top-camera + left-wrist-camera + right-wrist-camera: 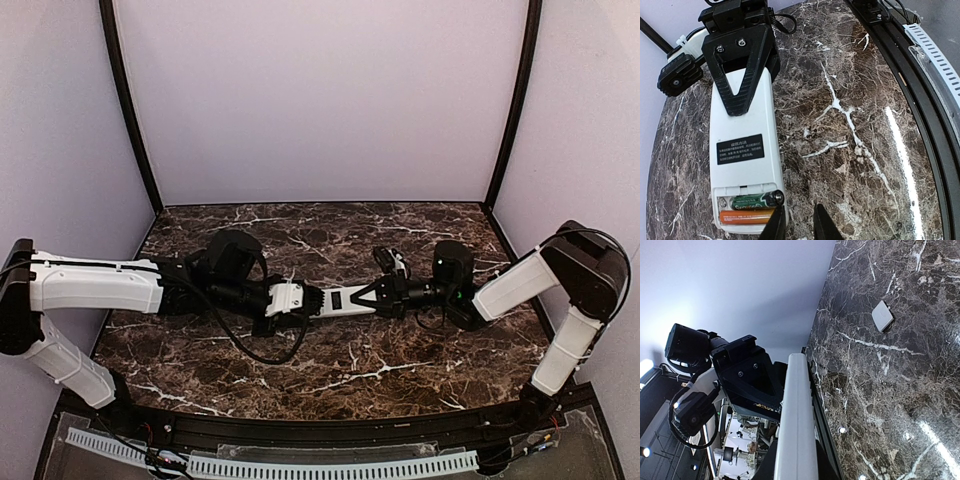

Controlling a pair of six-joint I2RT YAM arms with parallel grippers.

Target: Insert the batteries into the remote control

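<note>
- The remote control (345,300) is hanging roughly over mid-table, lying left to right between the two grippers with its plain white back facing up. You can see the black label sticker on it.
- The right gripper (384,296) is clamping the remote's right end. In the left wrist view one black triangular finger is lying flat on the white back, and in the right wrist view the remote is showing edge-on between the fingers.
- The remote is hanging well above the dark marble tabletop (400,380).
- The battery compartment at the left end is standing open with both batteries showing.
- The orange battery (747,216) is lying flat in the slot closest to the remote's left end.
- The green battery (756,200) is sitting in the next slot but tilting. Its metal-capped near end is poking up over the remote's near edge instead of lying flush.
- The left gripper (799,227) is hovering right at that corner. Its fingertips (777,225) are standing a little apart with only marble showing between them, so they're pinching nothing. One tip is just beside the green battery's raised end.
- A small white rounded piece (883,316), maybe the battery cover, is lying on the marble apart from the remote.
</note>
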